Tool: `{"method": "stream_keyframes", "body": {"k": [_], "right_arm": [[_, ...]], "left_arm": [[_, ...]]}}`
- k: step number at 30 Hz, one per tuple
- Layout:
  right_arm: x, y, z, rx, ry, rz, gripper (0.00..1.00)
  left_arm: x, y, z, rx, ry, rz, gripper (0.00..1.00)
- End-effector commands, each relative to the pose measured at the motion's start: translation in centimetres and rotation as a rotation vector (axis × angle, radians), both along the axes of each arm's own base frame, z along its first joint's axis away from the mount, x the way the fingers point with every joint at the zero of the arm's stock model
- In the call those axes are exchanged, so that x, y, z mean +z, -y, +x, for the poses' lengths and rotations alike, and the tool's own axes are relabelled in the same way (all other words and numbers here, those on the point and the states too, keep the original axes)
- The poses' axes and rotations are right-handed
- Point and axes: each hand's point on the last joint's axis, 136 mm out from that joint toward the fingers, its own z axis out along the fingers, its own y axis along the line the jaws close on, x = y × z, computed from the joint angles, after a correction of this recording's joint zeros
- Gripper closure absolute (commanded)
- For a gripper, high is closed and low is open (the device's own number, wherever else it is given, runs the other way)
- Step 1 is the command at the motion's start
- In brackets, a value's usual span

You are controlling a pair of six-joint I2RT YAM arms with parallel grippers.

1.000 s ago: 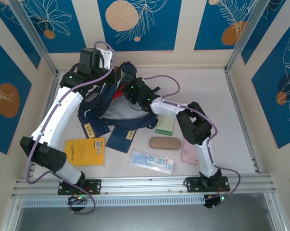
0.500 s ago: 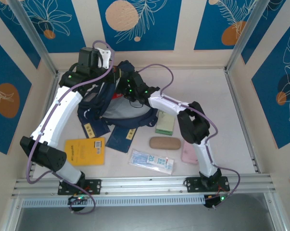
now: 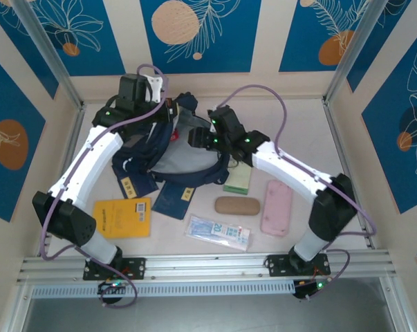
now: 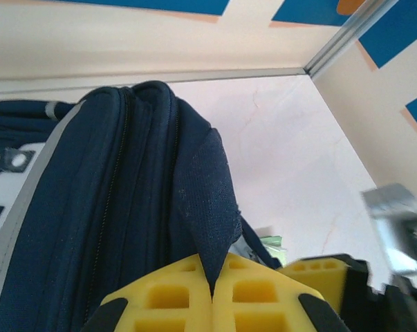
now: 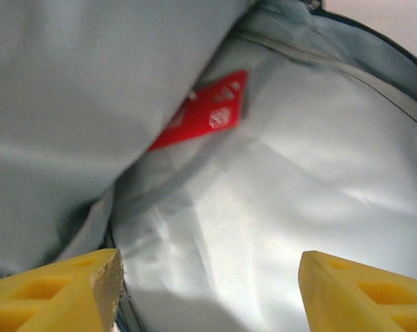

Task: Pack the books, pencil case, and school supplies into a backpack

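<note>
While the left gripper (image 4: pixel 211 301) clenches the backpack (image 4: pixel 125 194), the released right gripper (image 5: pixel 208 261) hangs nearer the green pad (image 3: pixel 237 180), toward the desk's front.

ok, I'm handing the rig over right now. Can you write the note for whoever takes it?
Left gripper: shut on a fold of the backpack fabric near its opening.
Right gripper: open and empty, over the backpack's pale lining.
Done: the red box lies inside the backpack.
Left to pack, all on the table: orange-yellow book, navy blue books by the backpack's near edge, pale green pad, brown oval case, pink case, clear packet.
</note>
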Motion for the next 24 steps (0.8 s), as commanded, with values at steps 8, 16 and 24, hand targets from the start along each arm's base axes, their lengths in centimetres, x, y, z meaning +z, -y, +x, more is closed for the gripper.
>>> {"method": "stream_keyframes", "body": {"k": [8, 16, 24], "right_arm": [[-4.4, 13.6, -10.0, -0.420, -0.411, -0.101, 0.29], [-10.0, 14.6, -17.1, -0.753, -0.918, 0.041, 0.15], [-13.6, 13.0, -16.8, -0.979, -1.046, 0.202, 0.11]], "left_arm": [[-2.7, 3.0, -0.8, -0.036, -0.020, -0.132, 1.00], [-5.1, 3.5, -1.7, -0.060, -0.042, -0.155, 1.00], [-5.8, 3.2, -2.2, -0.049, -0.038, -0.149, 1.00]]}}
